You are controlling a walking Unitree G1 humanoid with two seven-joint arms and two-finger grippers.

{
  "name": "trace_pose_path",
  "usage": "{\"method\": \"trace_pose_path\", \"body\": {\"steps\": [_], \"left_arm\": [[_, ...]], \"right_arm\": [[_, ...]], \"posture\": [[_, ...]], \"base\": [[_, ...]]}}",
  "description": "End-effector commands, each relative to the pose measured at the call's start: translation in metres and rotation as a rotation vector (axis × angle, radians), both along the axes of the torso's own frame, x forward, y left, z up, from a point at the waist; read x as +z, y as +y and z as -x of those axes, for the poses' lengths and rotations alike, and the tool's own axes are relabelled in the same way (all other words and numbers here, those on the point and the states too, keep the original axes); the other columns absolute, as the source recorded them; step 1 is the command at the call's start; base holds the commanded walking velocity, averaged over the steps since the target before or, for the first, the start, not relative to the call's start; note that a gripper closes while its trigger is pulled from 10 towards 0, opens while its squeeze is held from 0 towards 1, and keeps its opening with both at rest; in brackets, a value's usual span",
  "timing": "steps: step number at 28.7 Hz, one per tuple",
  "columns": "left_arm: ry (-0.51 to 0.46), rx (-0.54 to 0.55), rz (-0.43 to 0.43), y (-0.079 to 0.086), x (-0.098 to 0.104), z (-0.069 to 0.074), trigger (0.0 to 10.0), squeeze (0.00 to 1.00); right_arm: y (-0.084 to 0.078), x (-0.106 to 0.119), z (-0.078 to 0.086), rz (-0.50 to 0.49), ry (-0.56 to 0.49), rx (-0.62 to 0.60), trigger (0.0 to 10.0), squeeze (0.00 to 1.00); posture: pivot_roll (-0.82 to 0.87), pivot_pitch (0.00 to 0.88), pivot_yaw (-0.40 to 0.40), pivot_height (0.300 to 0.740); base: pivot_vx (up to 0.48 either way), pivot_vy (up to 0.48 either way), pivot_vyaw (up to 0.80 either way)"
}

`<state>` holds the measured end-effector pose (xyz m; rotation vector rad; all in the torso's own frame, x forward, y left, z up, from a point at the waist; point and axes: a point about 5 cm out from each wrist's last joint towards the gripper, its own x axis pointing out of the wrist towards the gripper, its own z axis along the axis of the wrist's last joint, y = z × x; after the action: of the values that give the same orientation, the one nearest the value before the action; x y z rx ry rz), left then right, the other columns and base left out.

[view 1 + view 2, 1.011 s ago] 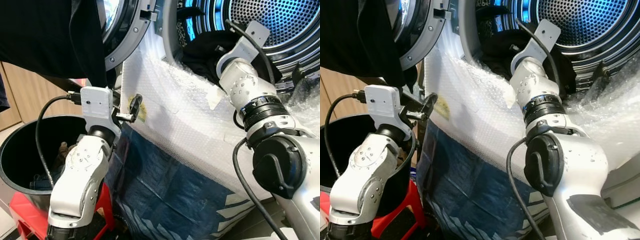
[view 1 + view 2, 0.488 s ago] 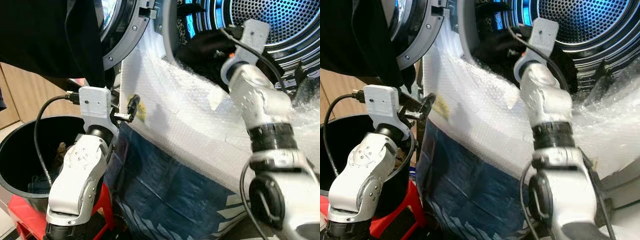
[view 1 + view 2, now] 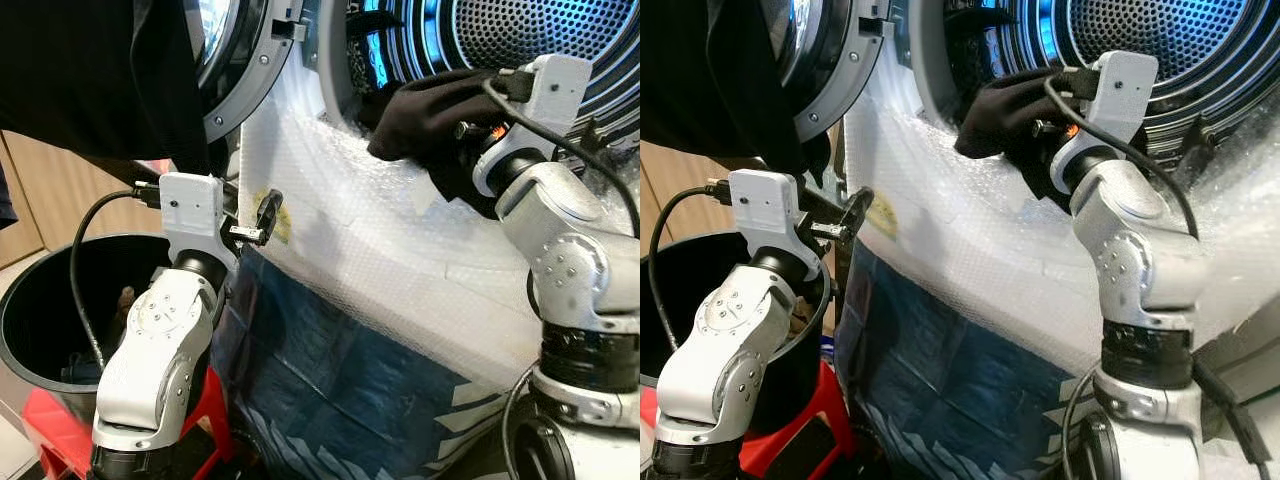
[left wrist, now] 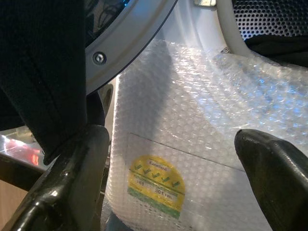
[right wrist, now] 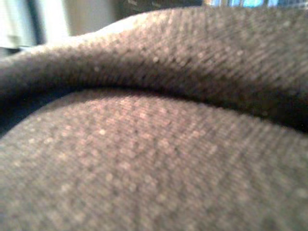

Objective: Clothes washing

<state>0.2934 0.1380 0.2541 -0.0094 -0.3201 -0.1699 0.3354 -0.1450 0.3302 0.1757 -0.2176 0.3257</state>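
Note:
A black garment [image 3: 425,105] hangs at the washer's drum opening [image 3: 560,40], lifted above the bubble-wrapped rim. My right gripper [image 3: 468,140] is buried in it and shut on it, its fingers covered by the cloth. The right wrist view has dark woven fabric [image 5: 154,144] pressed close to the lens. My left gripper [image 3: 262,215] is held beside the washer's front, below the open door [image 3: 245,70], and stands open with nothing between its fingers [image 4: 67,178]. A second black cloth [image 3: 90,80] hangs over the door at the upper left.
Bubble wrap [image 3: 380,250] covers the washer's front, with a yellow sticker [image 4: 156,180] under it. Blue sheeting [image 3: 330,380] hangs below. A black bucket [image 3: 40,300] holding some clothes stands on a red stool [image 3: 45,430] at my left.
My right arm has swung up and back from the drum's lower rim, drawing the black garment up and out of the opening. The left arm has stayed put.

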Motion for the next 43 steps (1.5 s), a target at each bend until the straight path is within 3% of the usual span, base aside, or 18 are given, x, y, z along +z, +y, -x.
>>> {"method": "trace_pose_path", "body": {"steps": [1, 8, 17, 22, 26, 28, 34, 43], "left_arm": [[-0.007, -0.046, -0.002, -0.009, 0.004, 0.001, 10.0, 0.00], [-0.005, -0.051, -0.001, -0.009, 0.003, 0.001, 10.0, 0.00], [-0.002, -0.051, 0.001, -0.009, 0.002, 0.002, 10.0, 0.00], [-0.002, -0.049, 0.001, -0.008, 0.002, 0.003, 10.0, 0.00], [-0.001, -0.049, 0.001, -0.009, 0.002, 0.003, 10.0, 0.00], [0.000, -0.048, 0.004, -0.009, 0.001, 0.003, 10.0, 0.00], [0.002, -0.054, 0.003, -0.011, 0.001, 0.003, 10.0, 0.00], [-0.001, -0.095, -0.018, -0.015, 0.001, 0.006, 10.0, 0.00]], "right_arm": [[-0.008, 0.006, 0.008, -0.028, -0.030, 0.008, 10.0, 0.00], [0.001, -0.002, 0.033, -0.053, -0.077, 0.212, 10.0, 0.00], [0.017, -0.030, 0.062, -0.065, -0.095, 0.526, 10.0, 0.00], [0.021, -0.056, 0.068, -0.044, -0.025, 0.638, 10.0, 0.00], [0.020, -0.074, 0.070, -0.021, 0.026, 0.680, 10.0, 0.00], [0.016, -0.109, 0.067, 0.063, 0.143, 0.656, 10.0, 0.00], [0.012, -0.153, 0.067, 0.150, 0.272, 0.617, 10.0, 0.00], [0.015, -0.152, 0.060, 0.137, 0.234, 0.608, 10.0, 0.00]], "posture": [[0.14, 0.029, -0.176, 0.740], [0.14, 0.036, -0.177, 0.740], [0.15, 0.040, -0.185, 0.740], [0.15, 0.040, -0.188, 0.740], [0.15, 0.040, -0.192, 0.740], [0.15, 0.040, -0.192, 0.740], [0.15, 0.041, -0.191, 0.740], [0.16, 0.039, -0.193, 0.740]], "base": [[0.000, 0.000, 0.00], [0.000, 0.000, 0.00], [0.000, 0.000, 0.00], [0.000, 0.000, 0.00], [0.000, 0.000, 0.00], [0.000, 0.000, 0.00], [0.000, 0.000, 0.00], [0.000, 0.000, 0.00]]}}
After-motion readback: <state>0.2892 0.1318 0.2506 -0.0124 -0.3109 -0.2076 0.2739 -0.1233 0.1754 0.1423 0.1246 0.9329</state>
